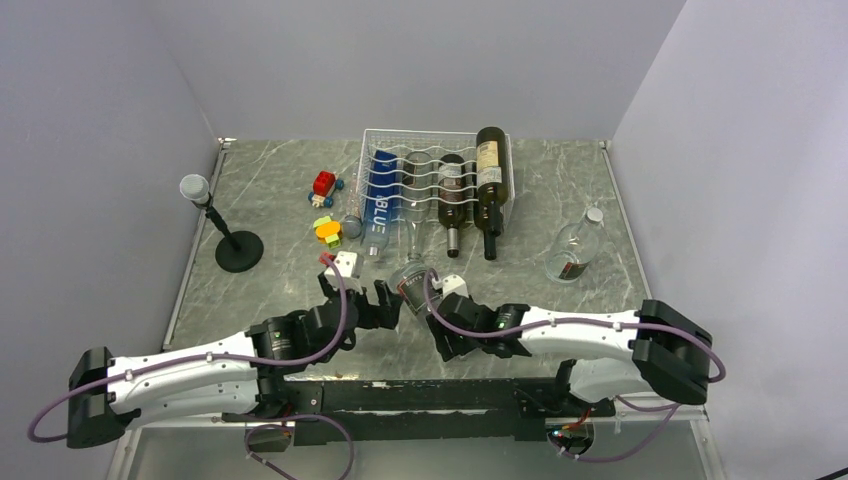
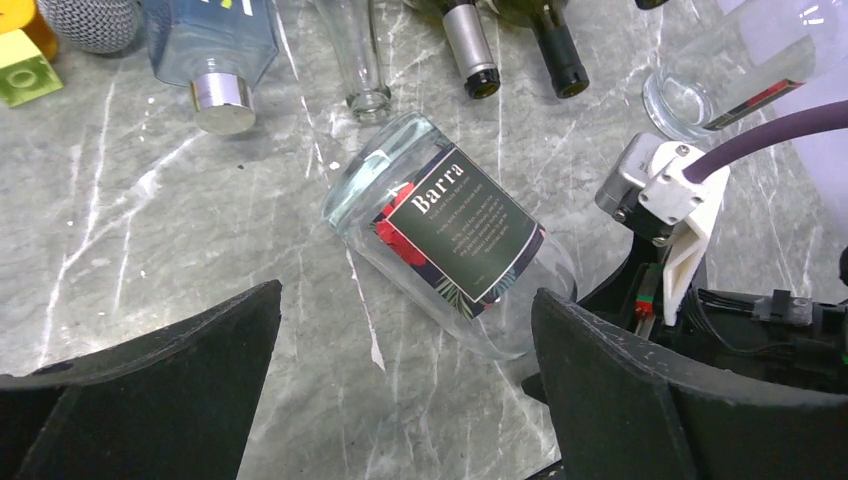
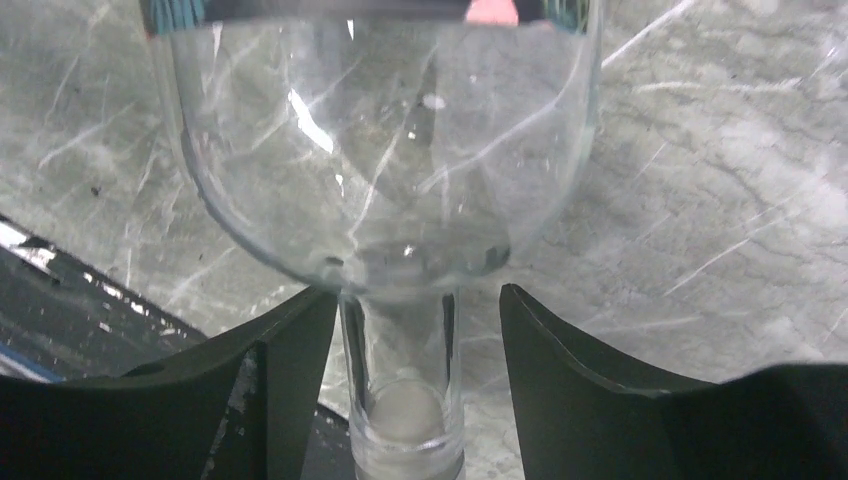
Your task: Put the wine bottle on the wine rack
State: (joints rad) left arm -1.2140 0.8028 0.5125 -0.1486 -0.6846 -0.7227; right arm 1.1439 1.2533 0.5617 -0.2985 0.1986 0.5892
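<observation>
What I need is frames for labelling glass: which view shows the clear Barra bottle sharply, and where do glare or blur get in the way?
Left wrist view: the clear bottle is sharp, its Barra label readable, with only mild highlights. Right wrist view: too close, the glass soft and streaked with reflections. Top external view: evenly lit, but the bottle is small and faint against the table.

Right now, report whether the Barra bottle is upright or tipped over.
Tipped: the Barra bottle lies on its side on the table, label up, neck toward the right gripper.
</observation>
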